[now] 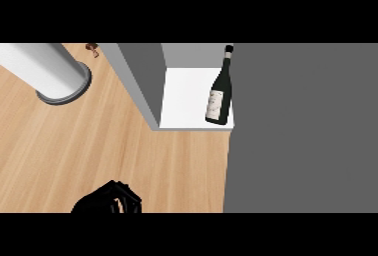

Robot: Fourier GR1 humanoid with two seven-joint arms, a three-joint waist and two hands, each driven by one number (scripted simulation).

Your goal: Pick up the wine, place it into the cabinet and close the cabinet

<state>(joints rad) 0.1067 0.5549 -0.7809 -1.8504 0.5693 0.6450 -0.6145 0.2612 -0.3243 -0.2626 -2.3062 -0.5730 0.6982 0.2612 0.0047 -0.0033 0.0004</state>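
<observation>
The wine (218, 95) is standing inside the cabinet (140, 80), on its white shelf, well ahead of the left hand (109, 200) and off to its right. So the placing looks done; what is remaining, by my judgement, is the closing. A wide grey panel, likely the door (303, 130), is filling the space to the right of the hand. The left hand is showing at the lower edge over the floor, fingers curling on nothing. The right hand is not showing.
</observation>
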